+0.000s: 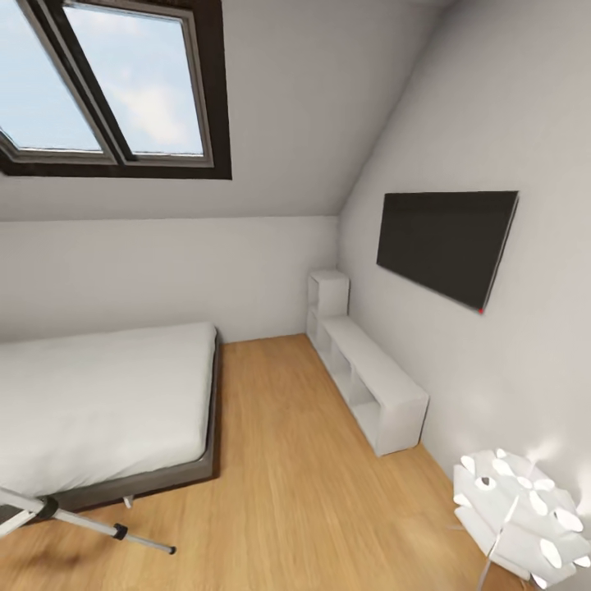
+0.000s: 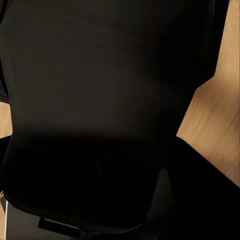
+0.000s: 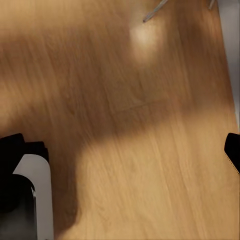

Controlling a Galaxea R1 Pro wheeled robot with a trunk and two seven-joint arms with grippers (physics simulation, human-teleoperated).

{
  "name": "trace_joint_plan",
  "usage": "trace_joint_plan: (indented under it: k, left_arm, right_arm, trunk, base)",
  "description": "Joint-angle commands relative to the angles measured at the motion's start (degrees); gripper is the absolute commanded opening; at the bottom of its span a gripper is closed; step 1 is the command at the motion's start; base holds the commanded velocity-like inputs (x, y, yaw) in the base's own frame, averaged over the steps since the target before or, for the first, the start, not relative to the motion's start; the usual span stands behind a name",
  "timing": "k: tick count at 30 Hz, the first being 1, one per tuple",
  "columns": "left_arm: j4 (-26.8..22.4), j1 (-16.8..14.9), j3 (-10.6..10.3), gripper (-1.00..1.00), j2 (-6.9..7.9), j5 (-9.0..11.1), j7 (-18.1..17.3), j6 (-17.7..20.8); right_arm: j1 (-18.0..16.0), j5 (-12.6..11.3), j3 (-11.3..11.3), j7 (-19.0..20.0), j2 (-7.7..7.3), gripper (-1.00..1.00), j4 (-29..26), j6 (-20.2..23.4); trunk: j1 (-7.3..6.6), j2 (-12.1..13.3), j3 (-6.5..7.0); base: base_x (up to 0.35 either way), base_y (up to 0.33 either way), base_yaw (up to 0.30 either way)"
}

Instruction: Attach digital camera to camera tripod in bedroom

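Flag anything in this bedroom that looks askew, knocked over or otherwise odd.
Nothing stands out: at the head view's lower left, by the bed's foot, the camera tripod's silver leg slants down to its foot on the wood floor, as a standing tripod's does. The white shelves and wall screen look orderly.

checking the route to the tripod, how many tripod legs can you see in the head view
1 at the lower left corner. One leg of the camera tripod slants across the wood floor to a black foot below the bed; a brace joined to that leg is cut by the edge. More may be hidden.
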Motion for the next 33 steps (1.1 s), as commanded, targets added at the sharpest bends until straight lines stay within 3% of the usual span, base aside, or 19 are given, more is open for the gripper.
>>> trace_joint_plan:
  k: [1, 26, 33]
  left_arm:
    - [0.0, 0.0, 0.4, -1.00, -0.03, -0.3, 0.2, -0.1]
    - [0.0, 0.0, 0.4, -1.00, -0.21, -0.4, 0.2, -0.1]
    - [0.0, 0.0, 0.4, -1.00, -0.16, -0.5, 0.2, 0.0]
  right_arm:
    - [-0.1, 0.3, 0.1, -0.2, 0.00, 1.00, 0.2, -0.3]
    - [-0.1, 0.3, 0.1, -0.2, 0.08, 1.00, 0.2, -0.3]
    - [-0.1, 0.3, 0.1, -0.2, 0.12, 1.00, 0.2, -0.3]
  trunk:
    - [0.02, 0.0, -0.02]
    - [0.02, 0.0, -0.02]
    - [0.02, 0.0, -0.02]
  base:
    - [0.001, 0.000, 0.300]
    - [0.001, 0.000, 0.300]
    - [0.228, 0.000, 0.300]
